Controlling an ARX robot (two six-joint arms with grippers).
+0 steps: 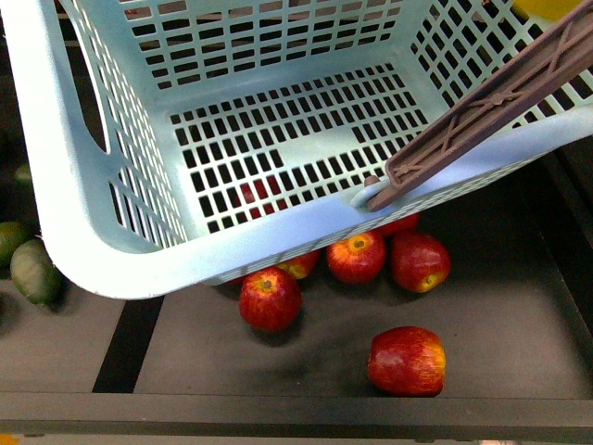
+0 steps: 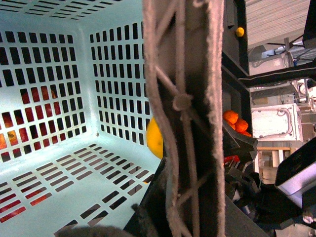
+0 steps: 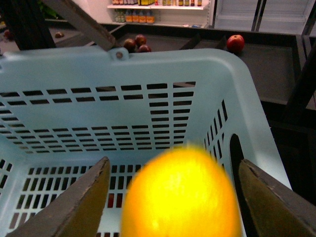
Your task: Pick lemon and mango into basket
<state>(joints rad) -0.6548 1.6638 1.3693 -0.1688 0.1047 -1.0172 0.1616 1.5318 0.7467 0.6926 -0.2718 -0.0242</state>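
The light teal basket hangs tilted above the shelf, its floor bare, its brown handle crossing the upper right. My left gripper is shut on that handle. A plain yellow oval fruit, the lemon, shows blurred between the spread fingers of my right gripper, which is open above the basket's inside. I cannot tell whether a finger touches it. A sliver of the lemon peeks in at the front view's top edge. No mango is in view.
Several red apples lie on the dark shelf under and in front of the basket. Green fruits sit at the far left. The shelf's front lip runs along the near side. More apples lie on a shelf beyond.
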